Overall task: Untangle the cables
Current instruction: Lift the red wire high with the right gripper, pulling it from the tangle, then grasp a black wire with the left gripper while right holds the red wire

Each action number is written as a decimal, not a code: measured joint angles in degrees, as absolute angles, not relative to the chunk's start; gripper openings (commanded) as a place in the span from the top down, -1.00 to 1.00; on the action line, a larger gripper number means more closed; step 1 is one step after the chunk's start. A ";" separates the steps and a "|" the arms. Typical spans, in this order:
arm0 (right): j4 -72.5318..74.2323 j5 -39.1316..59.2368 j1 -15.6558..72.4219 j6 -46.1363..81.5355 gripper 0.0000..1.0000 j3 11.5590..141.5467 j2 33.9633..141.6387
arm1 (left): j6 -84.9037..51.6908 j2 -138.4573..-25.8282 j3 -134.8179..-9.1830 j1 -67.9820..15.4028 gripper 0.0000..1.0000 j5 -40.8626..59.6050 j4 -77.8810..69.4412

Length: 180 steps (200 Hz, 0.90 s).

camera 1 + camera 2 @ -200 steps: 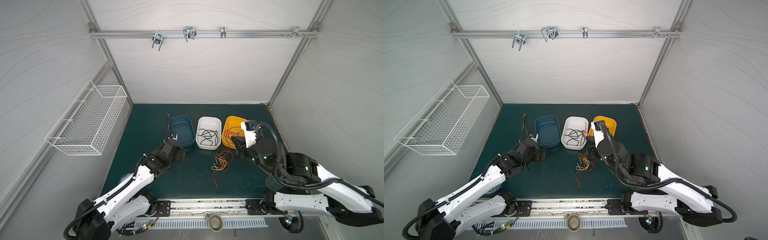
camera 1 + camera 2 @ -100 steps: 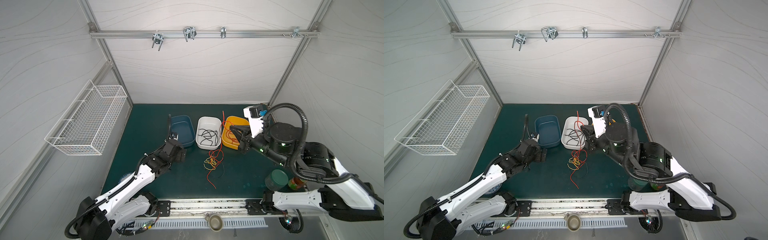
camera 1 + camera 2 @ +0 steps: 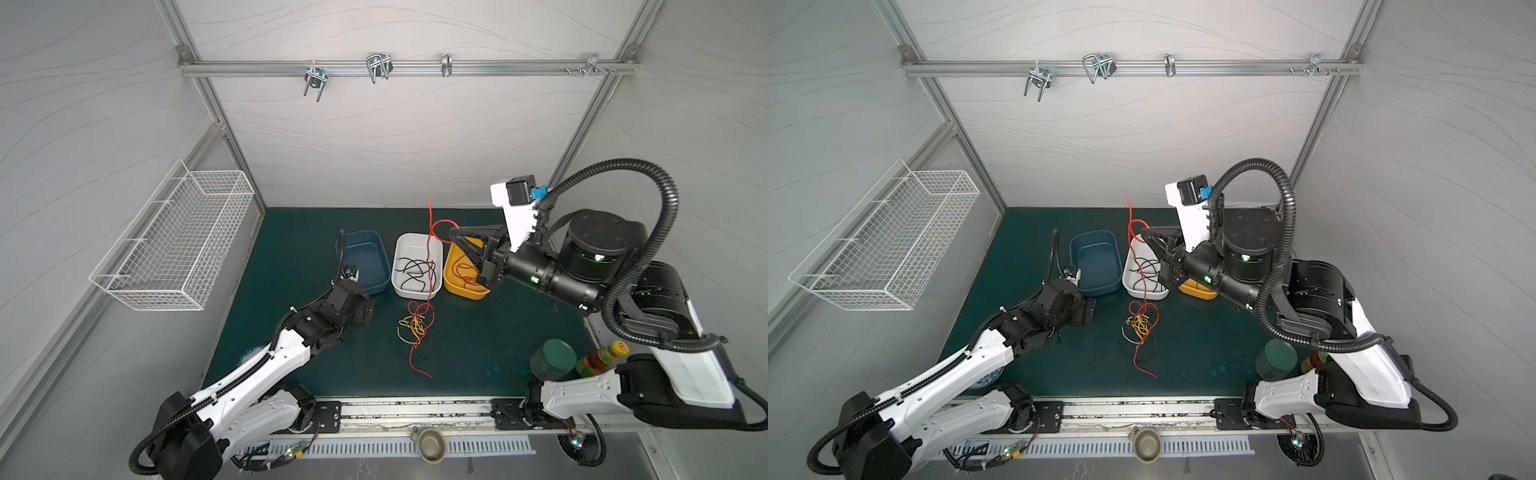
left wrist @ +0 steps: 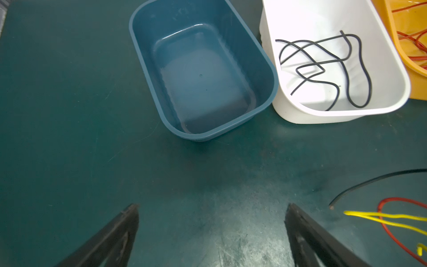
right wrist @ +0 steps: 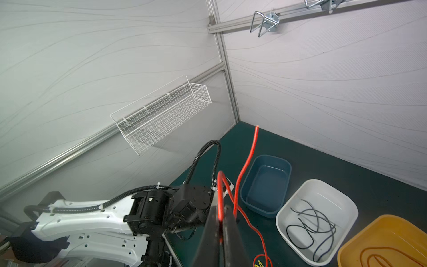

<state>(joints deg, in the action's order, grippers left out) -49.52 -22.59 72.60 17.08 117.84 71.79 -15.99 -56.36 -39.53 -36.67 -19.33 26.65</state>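
My right gripper (image 3: 453, 234) (image 5: 220, 209) is shut on a red cable (image 3: 430, 216) (image 5: 249, 157), held high above the white tub (image 3: 417, 236). The cable's free end sticks up, and the rest hangs down to a tangle of red, yellow and black cables (image 3: 415, 324) (image 3: 1141, 322) on the green mat. Black cables (image 3: 415, 272) lie in the white tub, red ones (image 3: 463, 266) in the orange tub (image 3: 461, 293). My left gripper (image 3: 363, 311) (image 4: 211, 208) stands open and empty low over the mat, left of the tangle, near the empty blue tub (image 4: 147, 69).
A wire basket (image 3: 178, 249) hangs on the left wall. A green-lidded jar (image 3: 552, 359) and a sauce bottle (image 3: 602, 357) stand at the front right, beside the right arm's base. A rail with metal hooks (image 3: 378, 68) crosses the back wall.
My right gripper has risen from the tangle and swung back over the tubs, drawing the red cable up. The tangle slid a little left. The left arm has hardly moved.
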 measured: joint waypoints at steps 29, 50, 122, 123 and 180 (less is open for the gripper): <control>-49.54 -21.47 72.20 16.45 1.00 118.32 72.25 | -15.97 -53.89 -39.53 -37.52 -0.99 -14.06 26.57; -49.43 -19.90 70.98 16.47 1.00 116.97 72.27 | -15.99 -50.33 -39.53 -38.39 -0.99 -7.42 25.76; -49.41 -13.56 67.46 18.06 1.00 115.00 72.75 | -13.39 -47.66 -37.10 -45.89 -0.95 11.77 19.05; -49.41 -13.50 67.46 18.04 1.00 115.00 72.75 | -13.39 -47.81 -37.10 -45.93 -0.94 11.88 19.00; -48.42 -10.33 67.46 20.27 1.00 114.26 72.79 | -13.45 -55.96 -38.15 -46.24 -0.80 14.63 19.20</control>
